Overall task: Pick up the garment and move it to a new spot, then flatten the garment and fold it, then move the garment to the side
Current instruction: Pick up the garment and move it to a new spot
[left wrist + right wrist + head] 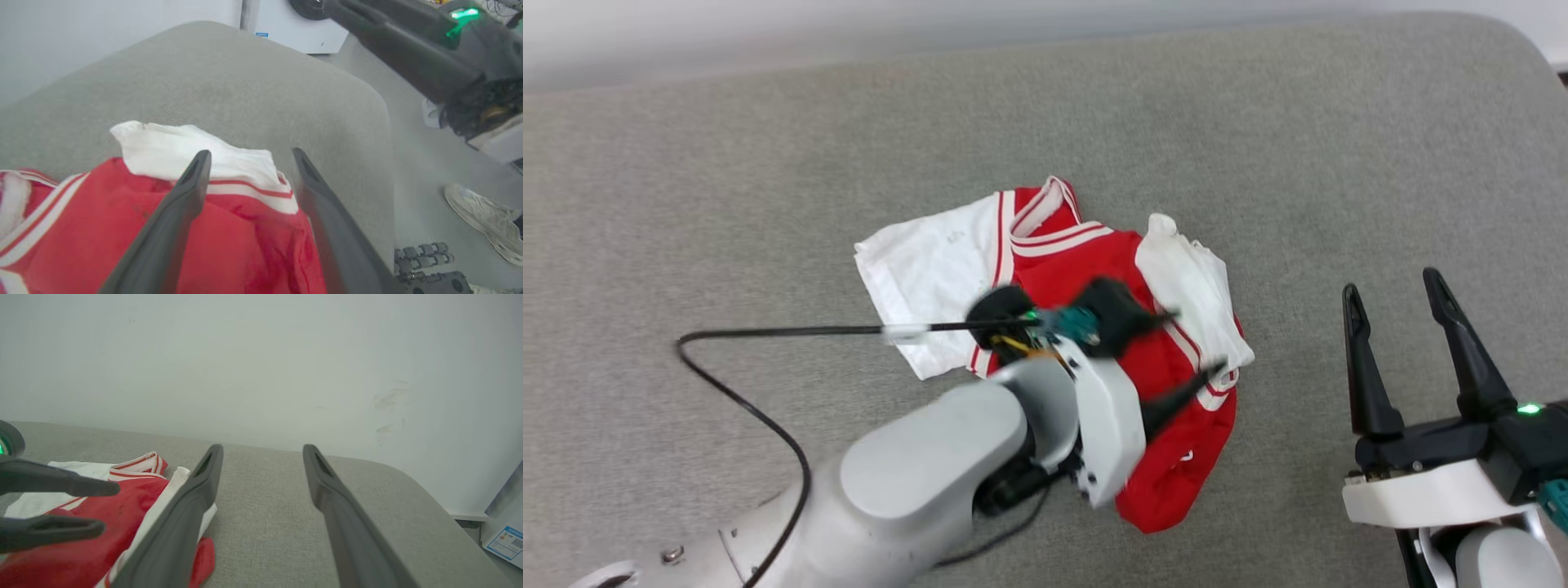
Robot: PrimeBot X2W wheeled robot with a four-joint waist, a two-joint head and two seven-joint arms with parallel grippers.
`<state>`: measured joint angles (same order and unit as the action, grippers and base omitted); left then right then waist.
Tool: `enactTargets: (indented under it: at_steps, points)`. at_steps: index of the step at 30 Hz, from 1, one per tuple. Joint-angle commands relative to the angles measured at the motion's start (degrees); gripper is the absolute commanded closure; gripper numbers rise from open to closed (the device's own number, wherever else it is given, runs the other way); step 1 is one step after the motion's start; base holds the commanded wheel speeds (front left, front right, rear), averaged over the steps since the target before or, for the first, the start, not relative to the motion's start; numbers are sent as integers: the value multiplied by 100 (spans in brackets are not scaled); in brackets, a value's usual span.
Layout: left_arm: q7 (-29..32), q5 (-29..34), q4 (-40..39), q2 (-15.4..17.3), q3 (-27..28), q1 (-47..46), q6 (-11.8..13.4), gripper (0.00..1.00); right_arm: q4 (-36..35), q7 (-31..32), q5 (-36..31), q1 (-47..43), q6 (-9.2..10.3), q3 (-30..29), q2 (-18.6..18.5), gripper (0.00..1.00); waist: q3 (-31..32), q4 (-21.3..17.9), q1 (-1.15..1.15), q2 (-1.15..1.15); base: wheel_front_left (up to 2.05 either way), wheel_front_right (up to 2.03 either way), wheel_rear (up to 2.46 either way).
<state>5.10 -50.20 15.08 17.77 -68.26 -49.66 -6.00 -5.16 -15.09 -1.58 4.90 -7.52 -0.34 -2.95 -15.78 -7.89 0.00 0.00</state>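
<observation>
- Garment point(1062, 261) is down on the grey fabric surface point(768, 163), crumpled near the middle. The red body is bunched, one white sleeve is spread flat to the robot's left, and the other is folded over on the right.
- Striped V-neck trim points toward the far edge.
- Left gripper point(1196, 343) hangs right over the red cloth, blurred in the head view. Its fingers are spread apart with nothing pinched between them.
- From the left wrist, those fingers straddle the striped sleeve seam. Whether the tips touch the cloth, I cannot tell.
- Right gripper point(1392, 283) sits well off to the right over bare surface, with its jaws wide and empty.
- Black cable point(768, 331) loops out from the left arm across the surface.
- A person's pale shoe point(482, 216) rests on the floor past the surface's edge.
</observation>
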Motion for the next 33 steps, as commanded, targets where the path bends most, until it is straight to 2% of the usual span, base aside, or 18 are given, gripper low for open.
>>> enactTargets:
  at_steps: [1, 5, 8, 9, 10, 11, 13, 18, 24, 27, 33]
  points:
    - [-345, 137, 40, -12, 145, -35, 162, 0, 41, -11, 1, -79, 6, -21, 13, 0, 142, 90, 0, 0, 0, 0, 0]
    - [-1243, 473, 97, 47, 515, 48, 688, 0, 89, -12, -11, -189, 6, -23, 13, 0, 315, 187, 0, 0, 0, 0, 0]
    - [-1787, 623, 155, 179, 889, 220, 1194, 0, 96, -12, -22, -250, 6, -27, 14, 0, 428, 267, 0, 0, 0, 0, 0]
    - [-1787, 623, 155, 179, 889, 220, 1194, 0, 96, -12, -22, -250, 6, -27, 14, 0, 428, 267, 0, 0, 0, 0, 0]
    - [-1952, 734, 128, 269, 1172, 360, 1536, 0, 103, -12, -9, -295, 6, -43, 13, 0, 485, 319, 0, 0, 0, 0, 0]
    - [-1993, 784, 101, 328, 1346, 453, 1710, 0, 104, -11, -11, -301, 6, -41, 13, 0, 503, 338, 0, 0, 0, 0, 0]
    - [-2028, 872, -43, 433, 1739, 701, 1984, 0, 103, -11, -5, -342, 6, -66, 13, 0, 538, 393, 0, 0, 0, 0, 0]
    - [-2028, 1583, -716, 641, 3026, 1597, 2592, 0, 132, -12, -4, -393, 6, -106, 14, 0, 598, 529, 0, 0, 0, 0, 0]
    - [-2030, 2287, -1178, 644, 4348, 2872, 2871, 0, 178, -11, -4, -453, 6, -108, 12, 0, 715, 617, 0, 0, 0, 0, 0]
    - [-2031, 2574, -1258, 621, 4616, 3257, 2903, 0, 200, -11, 6, -474, 6, -116, 11, 0, 754, 630, 0, 0, 0, 0, 0]
    - [-2031, 3070, -1542, 346, 5200, 4222, 2738, 0, 253, -12, 38, -527, 6, -100, 11, 0, 865, 627, 0, 0, 0, 0, 0]
